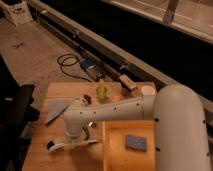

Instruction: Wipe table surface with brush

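Note:
The brush [74, 144] lies on the table surface [45, 160] near its front left, with its white handle pointing right and its dark head [51, 146] to the left. My gripper [80, 136] hangs from the white arm that reaches in from the right. It stands slightly tilted over the middle of the handle, fingers down on it and shut on the brush. The brush still rests on the wood.
A yellow tray [112, 150] with a blue-grey sponge [135, 142] sits right of the brush. A grey cloth [56, 111] lies at the left. A green object [102, 91], a wooden block [128, 82] and a white cup [148, 90] stand along the back edge. A black chair [20, 107] is at the left.

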You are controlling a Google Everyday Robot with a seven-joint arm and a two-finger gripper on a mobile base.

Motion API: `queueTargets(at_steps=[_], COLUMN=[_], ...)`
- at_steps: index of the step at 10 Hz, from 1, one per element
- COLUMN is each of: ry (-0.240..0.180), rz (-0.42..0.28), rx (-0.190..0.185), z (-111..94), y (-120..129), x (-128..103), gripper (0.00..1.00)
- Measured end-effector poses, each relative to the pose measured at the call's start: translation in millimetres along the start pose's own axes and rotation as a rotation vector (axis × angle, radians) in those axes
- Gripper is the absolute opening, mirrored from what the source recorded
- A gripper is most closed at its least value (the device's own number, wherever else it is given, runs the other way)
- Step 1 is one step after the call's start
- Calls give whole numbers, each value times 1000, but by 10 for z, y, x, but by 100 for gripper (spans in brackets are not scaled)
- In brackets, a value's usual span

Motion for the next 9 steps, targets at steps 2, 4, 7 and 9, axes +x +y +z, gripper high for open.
queueTargets(at_steps=[2, 4, 7, 9], ry=[-22, -33, -41, -41], rz=[-61, -104, -110, -102], rx=[26, 27, -10, -27], z=[-114, -70, 71, 133], y=[58, 100, 189, 244], x=[-171, -300, -205, -124], gripper=[0, 0, 0, 0])
